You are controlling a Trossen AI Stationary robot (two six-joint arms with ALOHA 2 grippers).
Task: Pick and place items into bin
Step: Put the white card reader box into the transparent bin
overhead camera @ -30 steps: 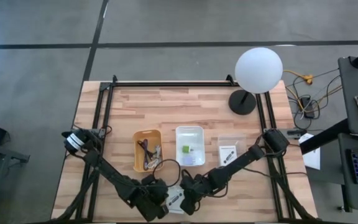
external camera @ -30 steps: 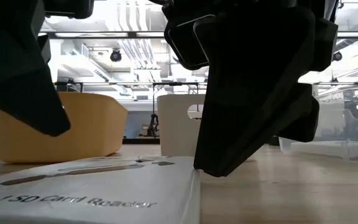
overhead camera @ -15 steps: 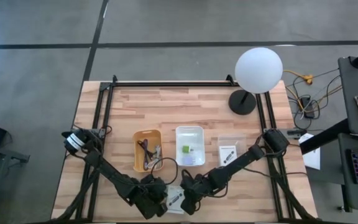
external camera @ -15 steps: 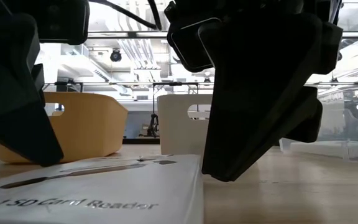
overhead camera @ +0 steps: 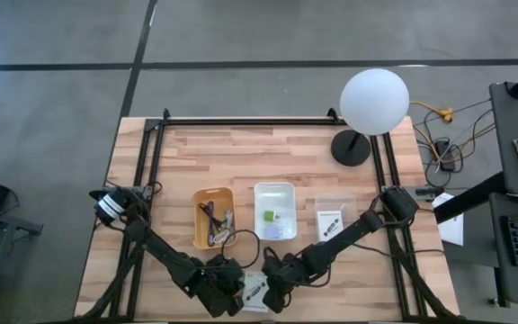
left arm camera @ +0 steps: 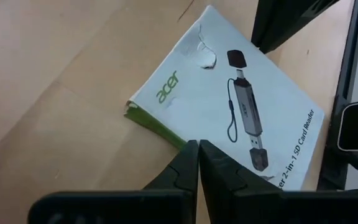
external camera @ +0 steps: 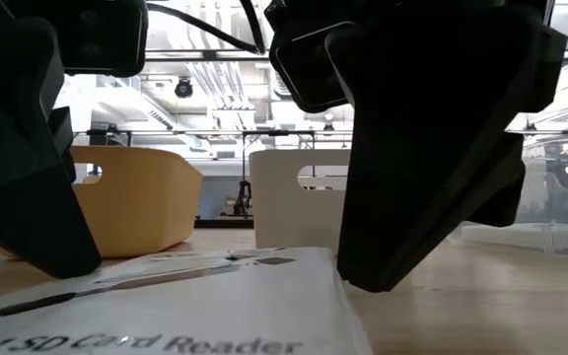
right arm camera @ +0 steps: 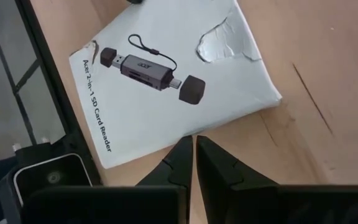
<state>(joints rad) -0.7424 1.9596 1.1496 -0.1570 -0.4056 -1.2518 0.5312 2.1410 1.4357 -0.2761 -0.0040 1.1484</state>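
Observation:
A white square card (overhead camera: 254,289) printed with a dark card reader lies flat near the table's near edge, and also shows in the low view (external camera: 185,311). My left gripper (left arm camera: 197,144) is shut at the card's left side. My right gripper (right arm camera: 193,140) is shut at its right side. In the low view both stand down at table height, the left gripper (external camera: 72,268) and the right gripper (external camera: 368,284). A second white card (overhead camera: 330,222) lies flat to the right of the white bin (overhead camera: 274,191). The white bin holds a tiny green block (overhead camera: 267,215). My left gripper's shut fingertips (left arm camera: 191,149) meet the card's left edge (left arm camera: 166,127), beside its green side strip, slanting down from the table's left. The card lies flat on the table. My right gripper's shut fingertips (right arm camera: 188,146) meet the card's opposite edge (right arm camera: 185,132), slanting down from the table's right.
A yellow bin (overhead camera: 213,196) holding dark and grey cables stands left of the white bin, both beyond the card. A round white lamp (overhead camera: 373,101) stands at the far right corner. Black frame rails (overhead camera: 151,153) run along the table's sides. Bare wood lies to the far side.
My left gripper has come down to table height beside the card. My right gripper has barely moved. The card looms larger in the low view, having slid a little toward the near edge. Both grippers stay shut.

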